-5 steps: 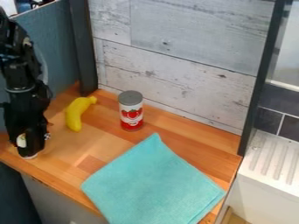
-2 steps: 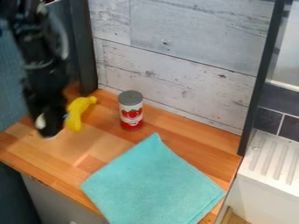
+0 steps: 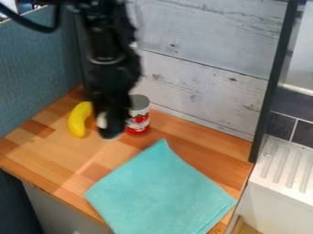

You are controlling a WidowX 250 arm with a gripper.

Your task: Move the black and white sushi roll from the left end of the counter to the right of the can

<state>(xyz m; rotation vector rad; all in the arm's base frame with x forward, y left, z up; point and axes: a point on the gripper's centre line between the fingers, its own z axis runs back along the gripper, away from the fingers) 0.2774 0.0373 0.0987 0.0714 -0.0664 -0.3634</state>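
Can [image 3: 141, 120] and banana [image 3: 77, 122] flank the gripper [image 3: 109, 131]

The can, red and white with a grey top, stands upright on the wooden counter [image 3: 54, 157], its left edge partly behind the gripper. Taking the can as the centre of a clock laid on the view, the black gripper hangs just beside it at nine o'clock. Whether the gripper is apart or together, I cannot tell; a pale patch shows on its left side, too blurred to name. Its arm [image 3: 107, 50] comes in from eleven o'clock.

Farther out at nine o'clock lies the yellow banana, curved, near the gripper. A turquoise cloth [image 3: 161, 192] lies flat, its main part toward six o'clock and its upper corner near the can at five. The whitewashed plank wall [image 3: 207, 39] rises at one o'clock, a blue panel [image 3: 36, 68] at ten. Past the black post [image 3: 273, 82], a ribbed white surface [image 3: 281, 169] sits at four.
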